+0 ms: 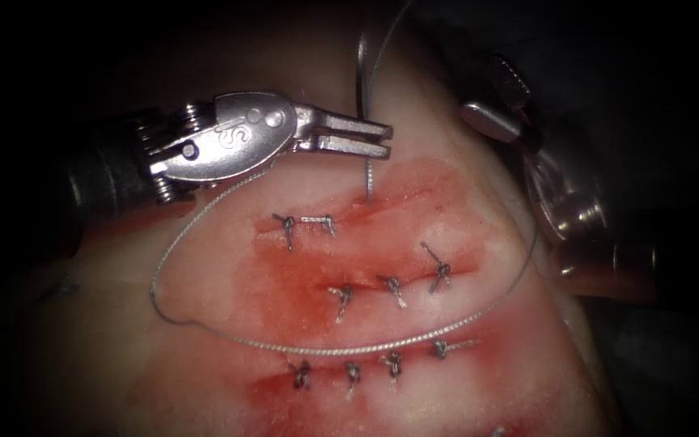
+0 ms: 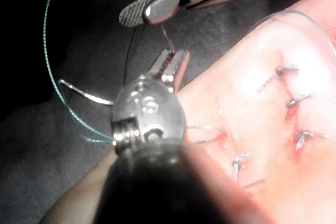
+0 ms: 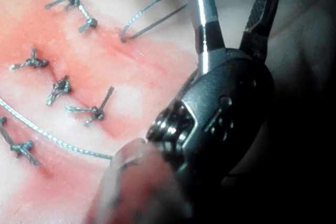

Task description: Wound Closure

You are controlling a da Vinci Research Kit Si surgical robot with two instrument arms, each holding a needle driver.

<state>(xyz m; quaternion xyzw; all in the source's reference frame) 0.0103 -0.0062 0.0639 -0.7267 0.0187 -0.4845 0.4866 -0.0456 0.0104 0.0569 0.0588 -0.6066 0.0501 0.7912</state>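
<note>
Gripping the thin curved steel needle (image 1: pixel 363 81) part-way along its arc, the left arm's silver two-jawed tool (image 1: pixel 370 136) has its jaws closed on the metal just above the uppermost cut (image 1: pixel 366 212) in the pale, red-stained pork tissue (image 1: pixel 204 267). Below the jaws the braided thread runs down into the tissue at that cut, at its right end past two finished dark knots (image 1: pixel 287 225). Above the jaws the rest of the curve arches up and away from the cut. The right arm's grey tool (image 3: pixel 231 11) sits well off to the right of the cut with its jaws spread wide, holding nothing. A long braided pale thread (image 1: pixel 325 350) sweeps in a wide loop across the tissue, passing left of the cut and then beneath the middle row of knotted stitches (image 1: pixel 391 285). Red fluid (image 1: pixel 301 279) stains the tissue around all three stitched rows.
</note>
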